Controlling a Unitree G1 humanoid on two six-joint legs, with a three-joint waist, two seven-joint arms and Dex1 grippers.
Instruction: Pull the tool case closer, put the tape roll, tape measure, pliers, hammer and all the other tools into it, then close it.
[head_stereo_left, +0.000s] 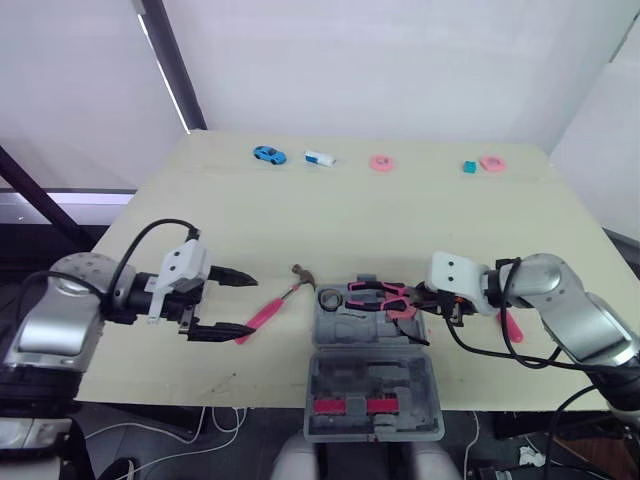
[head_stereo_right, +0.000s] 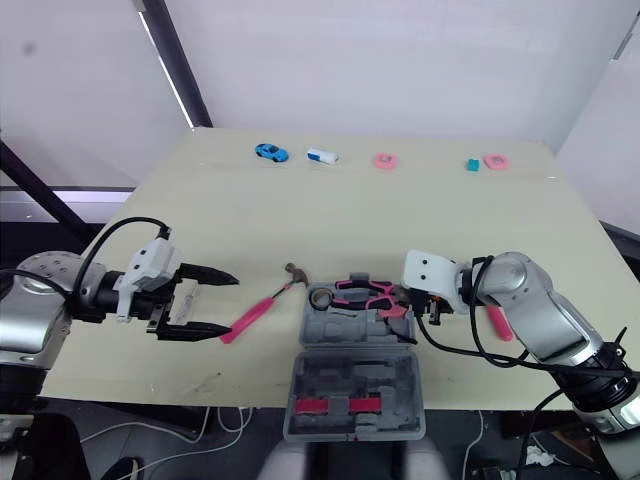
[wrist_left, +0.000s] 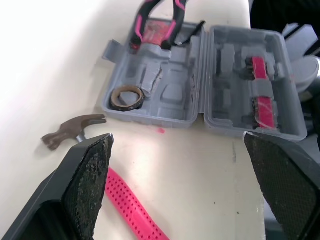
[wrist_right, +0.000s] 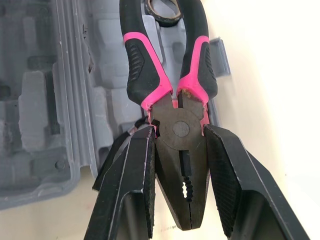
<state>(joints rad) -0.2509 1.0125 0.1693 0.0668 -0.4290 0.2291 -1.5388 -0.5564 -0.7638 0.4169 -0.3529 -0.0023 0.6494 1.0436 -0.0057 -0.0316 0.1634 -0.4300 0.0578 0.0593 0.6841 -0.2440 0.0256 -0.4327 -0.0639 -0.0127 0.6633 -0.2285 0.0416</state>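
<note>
A grey tool case (head_stereo_left: 321, 335) lies open at the table's near edge, its lid (head_stereo_left: 372, 372) hanging over toward me. A tape roll (head_stereo_left: 328, 298) sits in the tray's far left corner. The pliers (head_stereo_left: 375, 293), with pink and black handles, are held up over the tray's far right part. My right gripper (head_stereo_left: 425, 300) is shut on their head (wrist_right: 180, 150). The hammer (head_stereo_left: 266, 311), pink-handled, lies on the table left of the case, its head (wrist_left: 72, 130) toward the far side. My left gripper (head_stereo_left: 250, 305) stands open just left of the handle, with nothing between its fingers.
A pink-handled item (head_stereo_left: 510, 325) lies on the table right of my right gripper. Along the far edge sit a blue toy car (head_stereo_left: 267, 154), a white and blue piece (head_stereo_left: 320, 158), two pink rings (head_stereo_left: 381, 162) (head_stereo_left: 491, 162) and a teal block (head_stereo_left: 468, 167).
</note>
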